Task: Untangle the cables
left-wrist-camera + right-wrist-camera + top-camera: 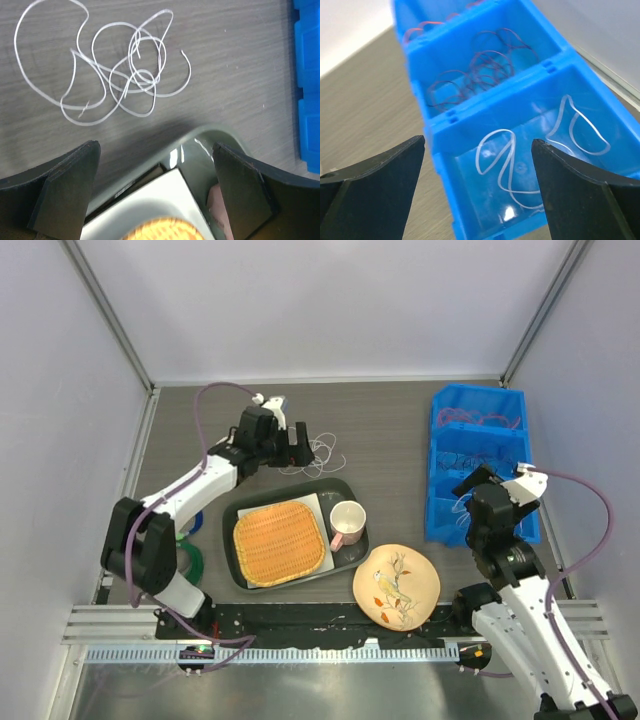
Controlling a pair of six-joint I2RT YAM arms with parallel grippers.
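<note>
Currently, the left gripper (pixel 156 150) is hovering wide open and empty beside a loose white cable tangle (pixel 112 75), which is lying on the bench (pixel 240 75) just beyond the dark tray (pixel 200 135). The right gripper (pixel 477 147) is gaping empty over the blue bin (pixel 470 112), whose separate compartments are holding a white cable (pixel 500 160), purple cables (pixel 480 75) and red-orange cables (pixel 420 30).
</note>
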